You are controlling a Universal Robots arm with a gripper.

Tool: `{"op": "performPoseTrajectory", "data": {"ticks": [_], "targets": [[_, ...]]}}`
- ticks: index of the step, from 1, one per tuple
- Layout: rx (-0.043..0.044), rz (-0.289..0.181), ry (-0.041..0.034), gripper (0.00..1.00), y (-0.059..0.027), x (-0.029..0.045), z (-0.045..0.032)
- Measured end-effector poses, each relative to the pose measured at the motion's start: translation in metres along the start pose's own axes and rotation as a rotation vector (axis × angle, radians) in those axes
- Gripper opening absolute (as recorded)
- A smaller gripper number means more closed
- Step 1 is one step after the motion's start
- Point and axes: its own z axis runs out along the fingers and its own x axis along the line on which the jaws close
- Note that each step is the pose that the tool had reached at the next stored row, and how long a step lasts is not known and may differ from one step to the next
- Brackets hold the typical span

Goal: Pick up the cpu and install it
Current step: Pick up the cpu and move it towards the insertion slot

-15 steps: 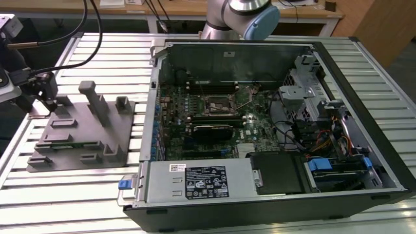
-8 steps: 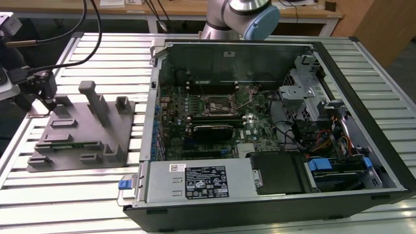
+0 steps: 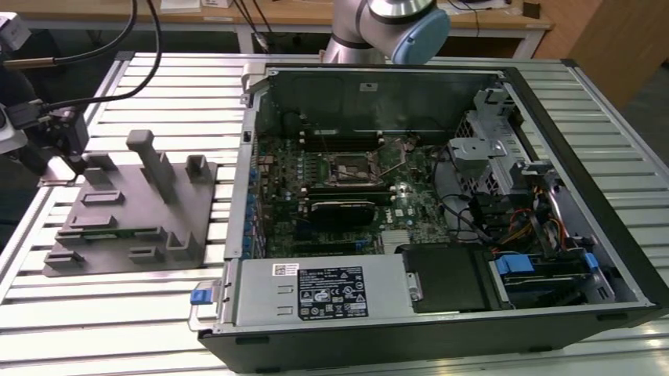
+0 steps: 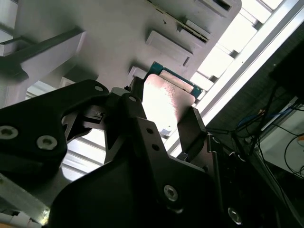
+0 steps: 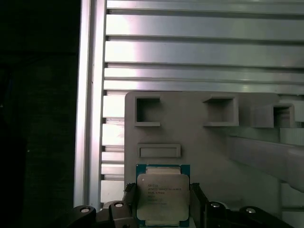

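The cpu (image 5: 163,195), a small square chip with a pale silver top and green rim, lies between the two black fingers of my gripper (image 5: 163,202) at a corner of the grey fixture (image 5: 204,142). Both fingers press against its opposite edges. In the second wrist view the cpu (image 4: 167,97) shines brightly between the same fingers (image 4: 191,129). In the exterior view my gripper (image 3: 69,166) hangs at the far-left corner of the fixture (image 3: 136,215), whose upright posts rise beside it. The motherboard's cpu socket (image 3: 350,167) sits inside the open computer case (image 3: 439,196) to the exterior view's right.
The fixture and the case stand on a slatted aluminium table (image 3: 157,78). The case wall (image 3: 243,157) rises between fixture and motherboard. Cables (image 3: 115,47) run to the wrist. The arm's base (image 3: 392,27) stands behind the case. A power supply (image 3: 313,291) fills the case's front.
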Motion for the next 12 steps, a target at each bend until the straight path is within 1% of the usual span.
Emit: {"op": "performPoseTrajectory", "data": {"ticks": [12], "targets": [[0.0000, 0.000, 0.0000, 0.53, 0.0007, -0.0001, -0.0146]]}}
